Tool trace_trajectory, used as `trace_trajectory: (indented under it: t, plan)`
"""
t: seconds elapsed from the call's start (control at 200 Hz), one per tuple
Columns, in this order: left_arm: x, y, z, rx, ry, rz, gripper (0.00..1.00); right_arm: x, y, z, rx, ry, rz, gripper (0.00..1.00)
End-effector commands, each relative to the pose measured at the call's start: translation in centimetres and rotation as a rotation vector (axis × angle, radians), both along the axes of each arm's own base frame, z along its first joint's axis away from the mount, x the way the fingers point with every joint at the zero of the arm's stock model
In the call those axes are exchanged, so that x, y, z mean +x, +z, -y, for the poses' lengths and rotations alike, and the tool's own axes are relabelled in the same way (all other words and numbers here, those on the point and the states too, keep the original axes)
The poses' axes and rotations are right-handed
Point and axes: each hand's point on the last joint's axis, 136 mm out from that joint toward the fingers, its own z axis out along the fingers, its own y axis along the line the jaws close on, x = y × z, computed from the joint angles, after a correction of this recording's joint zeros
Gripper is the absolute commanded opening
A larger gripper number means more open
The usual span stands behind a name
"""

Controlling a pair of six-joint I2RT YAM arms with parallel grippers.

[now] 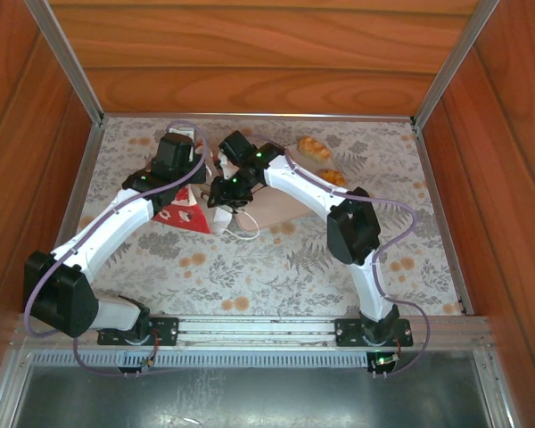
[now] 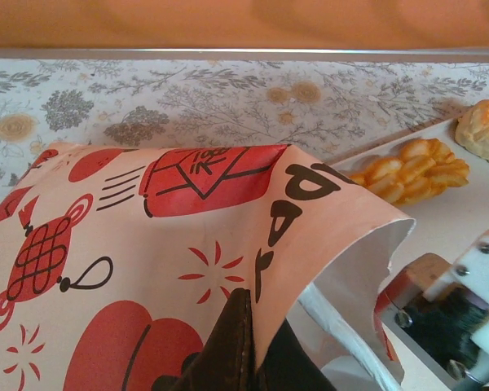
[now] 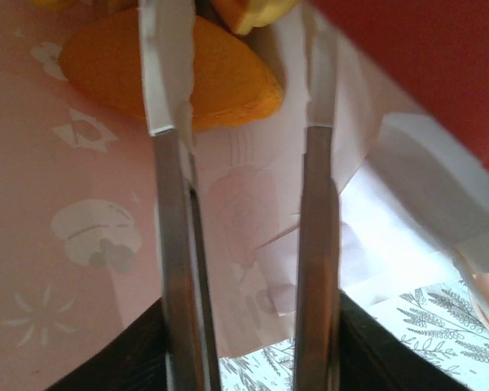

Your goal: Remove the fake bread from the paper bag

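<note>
The paper bag (image 1: 185, 214), white with red prints, lies tipped on the table, its mouth toward the right. My left gripper (image 2: 248, 305) is shut on the bag's upper edge (image 2: 147, 244) and holds the mouth up. My right gripper (image 1: 221, 192) reaches into that mouth. In the right wrist view its fingers (image 3: 167, 212) stand apart inside the bag. An orange piece of fake bread (image 3: 228, 85) lies across the left pad and partly between the two, clear of the right pad. A yellow piece (image 3: 257, 12) shows just beyond. A braided loaf (image 2: 416, 167) and another piece (image 2: 482, 130) lie outside the bag.
A flat beige tray (image 1: 281, 209) lies right of the bag under the right arm, with two bread pieces (image 1: 314, 147) at its far end. Wooden walls enclose the floral tabletop (image 1: 250, 267) on three sides. The bag's white cord handle (image 1: 241, 230) trails near the mouth.
</note>
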Motion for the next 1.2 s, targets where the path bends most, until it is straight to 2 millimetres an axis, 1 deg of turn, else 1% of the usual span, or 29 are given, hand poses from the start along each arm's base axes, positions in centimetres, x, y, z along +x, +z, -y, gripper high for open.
trace_trajectory:
  t: [0.0,0.085,0.14,0.17,0.28,0.435,0.545,0.625,0.935,1.005,1.025,1.035,1.05,1.194]
  plan:
    - [0.2,2.2,0.1,-0.039,-0.006,0.058,0.00,0.1,0.5,-1.0,0.029,0.014,0.008,0.38]
    - [0.1,2.1,-0.1,-0.033,0.001,0.057,0.00,0.1,1.0,-0.9,0.031,0.020,0.028,0.32]
    - [0.1,2.0,-0.3,-0.028,0.011,0.059,0.00,0.1,1.6,-0.8,0.035,0.027,0.051,0.25]
    - [0.1,2.1,-0.4,-0.025,0.014,0.060,0.00,0.1,1.9,-0.7,0.035,0.029,0.064,0.24]
    - [0.2,2.1,-0.9,-0.014,0.038,0.066,0.00,-0.5,3.4,-0.3,0.044,0.045,0.107,0.16]
    - [0.2,2.3,-2.0,0.012,0.092,0.073,0.00,-1.5,5.4,0.7,0.053,0.060,0.163,0.07]
    - [0.2,2.4,-2.2,0.022,0.102,0.076,0.00,-2.3,6.9,1.5,0.069,0.064,0.193,0.06]
    - [0.2,2.6,-2.6,0.032,0.120,0.077,0.00,-2.9,7.7,2.4,0.060,0.062,0.204,0.05]
    - [0.4,3.6,-4.1,0.076,0.185,0.095,0.00,-5.1,10.7,7.1,0.008,0.057,0.283,0.03]
    - [0.5,3.8,-4.4,0.078,0.201,0.096,0.00,-5.9,11.1,8.2,0.003,0.063,0.288,0.03]
    - [0.6,3.8,-4.5,0.078,0.203,0.096,0.00,-6.1,10.7,8.4,-0.008,0.066,0.278,0.03]
    - [0.6,3.8,-4.5,0.078,0.203,0.095,0.00,-6.4,11.5,8.7,0.006,0.064,0.293,0.03]
    - [0.7,3.8,-4.5,0.078,0.206,0.096,0.00,-6.6,11.8,9.0,0.007,0.064,0.294,0.03]
    - [1.1,3.8,-4.9,0.098,0.218,0.091,0.00,-7.8,11.6,12.0,-0.066,0.041,0.302,0.03]
